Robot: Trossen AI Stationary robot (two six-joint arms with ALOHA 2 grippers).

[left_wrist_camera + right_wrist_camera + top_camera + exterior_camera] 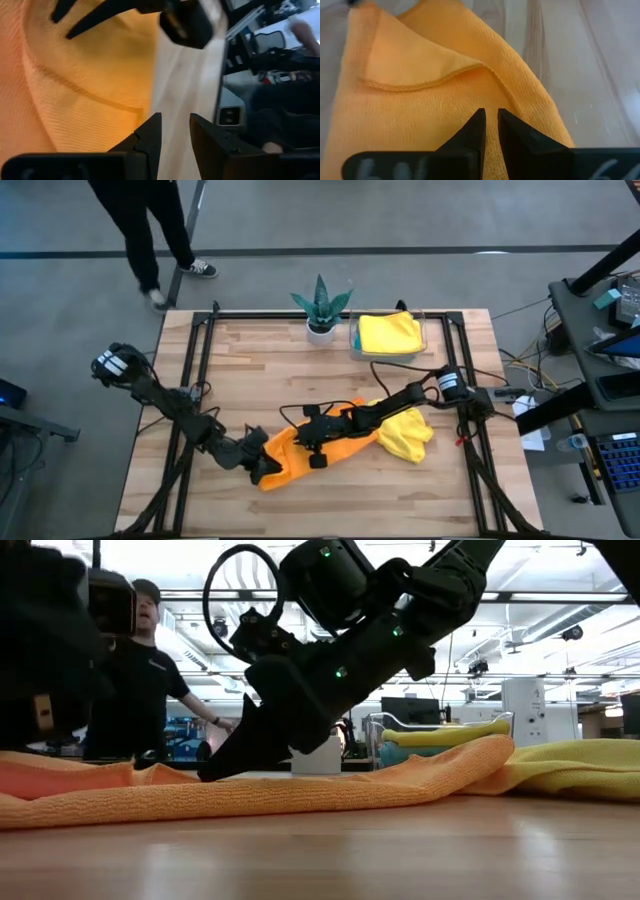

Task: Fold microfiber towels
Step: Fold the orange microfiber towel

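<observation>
1. Orange microfiber towel lies spread, partly doubled over, near the middle of the bench's front edge, so both arms can reach it from either side.
2. The left tool sits low at the towel's left end. Its fingers stand a little apart with bare bench showing between them, and they hold nothing. It seems poised beside the cloth's edge, not gripping it.
3. The right tool is over the towel's middle, tips down against the fabric, its fingers nearly closed with only a thin slit between. Whether a pinch of cloth is caught there I cannot tell. By my reading it is pressing the fold flat.
4. One corner is already turned over onto the towel's body, leaving a hemmed flap in the right wrist view, so the fold looks begun, not finished.
5. A yellow towel lies crumpled just right of the orange one, touching it, probably waiting its turn.
6. Another yellow towel rests in the clear tray at the back edge beside the potted plant.
</observation>
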